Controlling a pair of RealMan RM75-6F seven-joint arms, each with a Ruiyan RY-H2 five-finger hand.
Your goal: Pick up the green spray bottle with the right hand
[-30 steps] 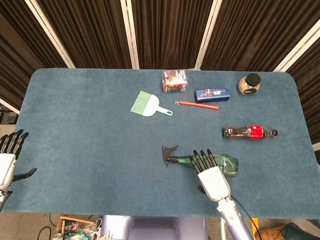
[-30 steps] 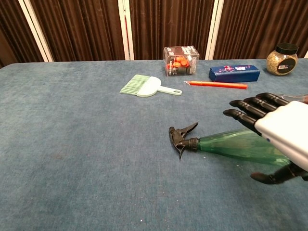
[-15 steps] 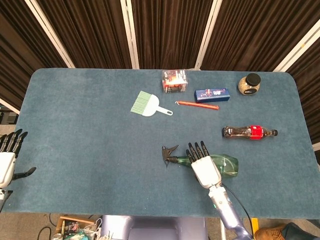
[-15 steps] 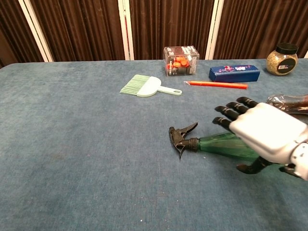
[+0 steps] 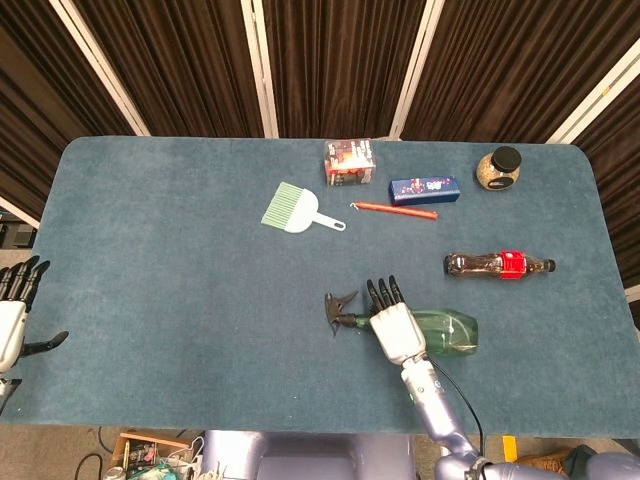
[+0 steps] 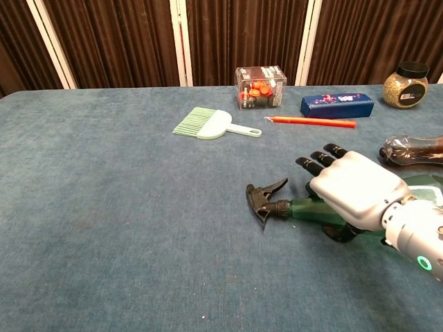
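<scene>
The green spray bottle (image 5: 446,331) is lying on its side on the near right part of the blue table (image 5: 180,290), its black trigger head (image 5: 338,307) pointing left and its clear green body running right. Your right hand (image 5: 395,325) is lying palm-down across the bottle's neck and the front of its body, fingers (image 6: 320,160) pointing toward the far side and partly curled, thumb tucking in on the near side in the chest view. The bottle is resting on the table, not lifted. Whether the hand is actually clamping it, I cannot tell.

Your left hand (image 5: 12,320) is hanging off the near left edge of the table, fingers apart, holding nothing.

Containers: a clear plastic box (image 6: 260,87) at the far middle is showing small orange and red pieces inside. A round glass jar (image 6: 405,85) with a black lid, far right, is filled with tan grains. A cola bottle (image 5: 497,264) with a red label is lying on its side just beyond the spray bottle, holding dark liquid.

Also on the table: a green-bristled brush (image 5: 295,209) left of the box, a red pen (image 5: 393,209), and a dark blue carton (image 5: 424,189) just behind the pen.
</scene>
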